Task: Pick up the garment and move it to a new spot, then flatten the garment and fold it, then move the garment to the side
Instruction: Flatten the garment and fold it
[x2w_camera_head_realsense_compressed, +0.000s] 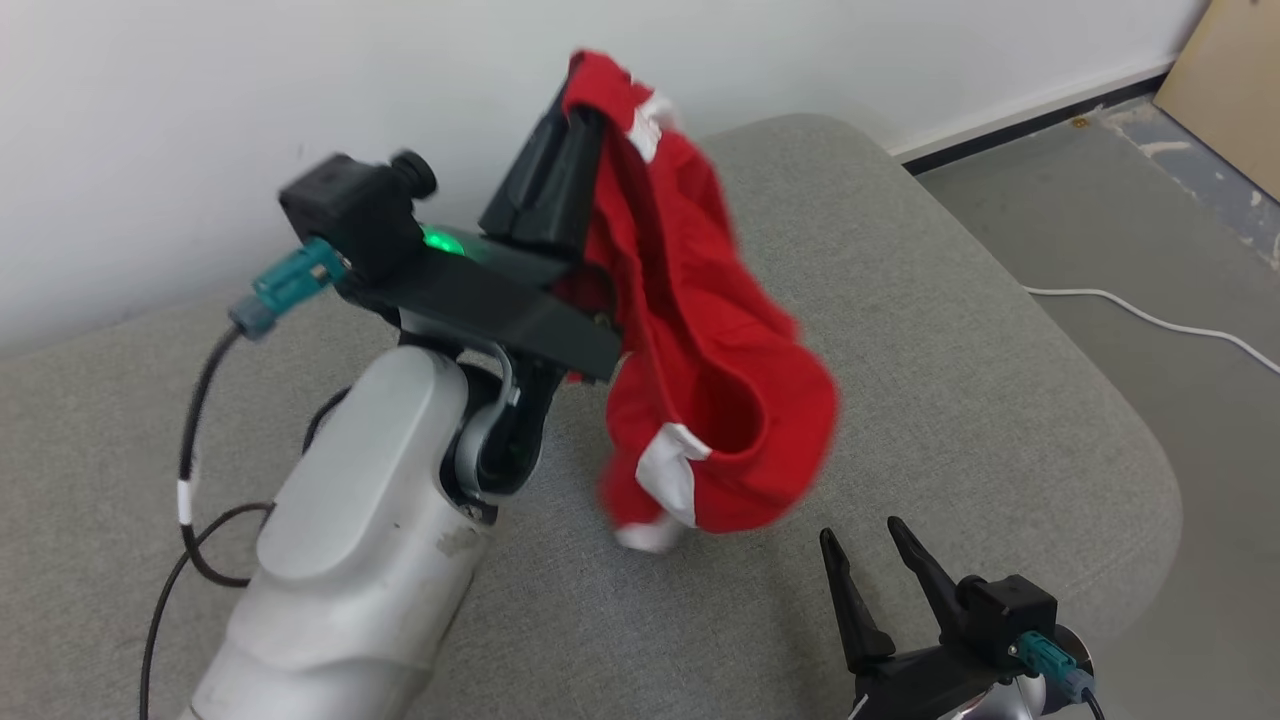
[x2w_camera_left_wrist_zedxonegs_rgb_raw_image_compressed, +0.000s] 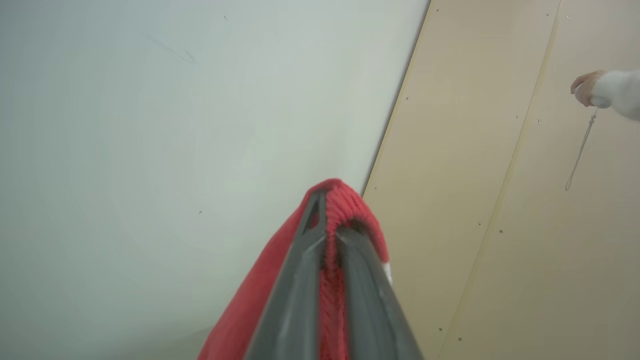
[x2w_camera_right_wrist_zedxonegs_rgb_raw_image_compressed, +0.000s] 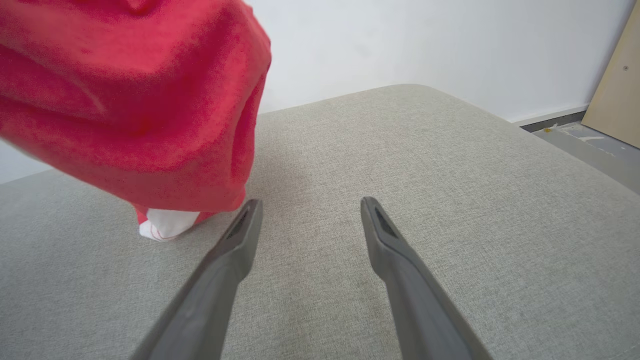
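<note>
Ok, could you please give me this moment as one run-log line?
stage: pick-up/move | left gripper: shut on red garment, raised | garment: hanging over grey cushion | right gripper: open, empty

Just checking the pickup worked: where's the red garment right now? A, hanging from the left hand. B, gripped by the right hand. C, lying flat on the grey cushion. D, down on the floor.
A: the left hand is shut on the red garment, which hangs over the grey cushion, while the right hand is open and apart from it.
</note>
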